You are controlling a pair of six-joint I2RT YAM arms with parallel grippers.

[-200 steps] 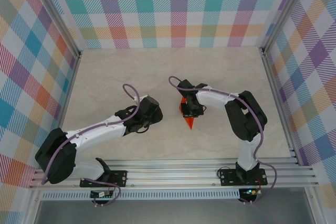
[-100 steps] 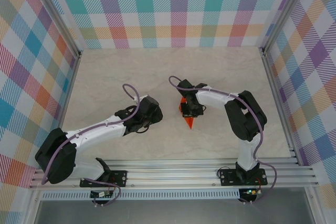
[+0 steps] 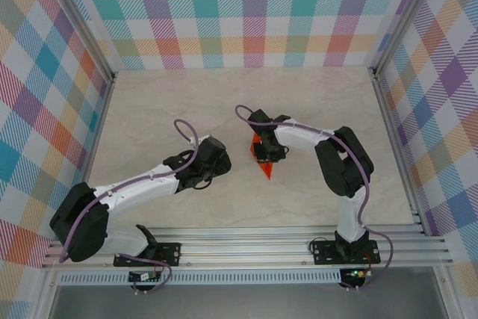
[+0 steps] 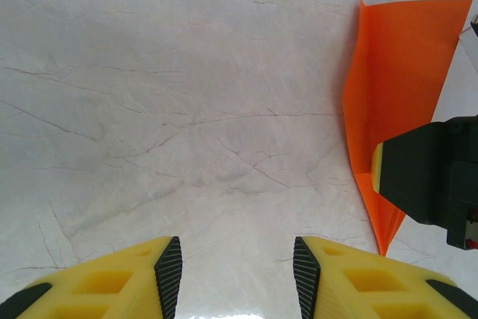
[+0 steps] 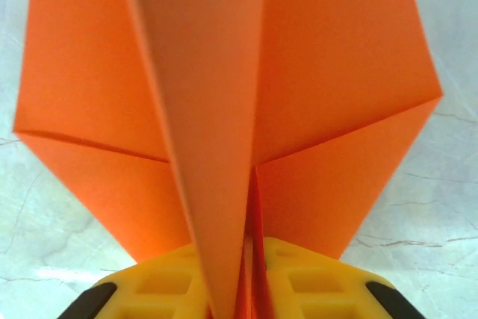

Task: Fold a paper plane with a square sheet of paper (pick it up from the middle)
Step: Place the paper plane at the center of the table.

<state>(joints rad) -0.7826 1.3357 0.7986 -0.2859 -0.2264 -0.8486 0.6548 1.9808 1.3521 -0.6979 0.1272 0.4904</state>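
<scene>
The orange paper plane (image 3: 267,170) is a folded dart with its tip pointing toward the arms' bases, at the table's middle. My right gripper (image 3: 264,152) sits over its wide end. In the right wrist view the yellow fingers stand close together with the centre fold of the orange paper plane (image 5: 224,72) pinched between them, right gripper (image 5: 250,282) shut on it, wings spreading to both sides. My left gripper (image 3: 222,157) hovers to the left of the plane, apart from it. In the left wrist view the left gripper (image 4: 237,274) is open over bare table, with the paper plane (image 4: 396,87) at the right.
The marble-patterned table (image 3: 187,110) is bounded by plaid walls with aluminium rails on the left (image 3: 101,125) and right (image 3: 394,140). The right gripper's black and yellow body (image 4: 433,177) covers part of the plane in the left wrist view.
The right gripper has shifted slightly left and away from the bases, taking the orange plane along. The left arm has stayed still.
</scene>
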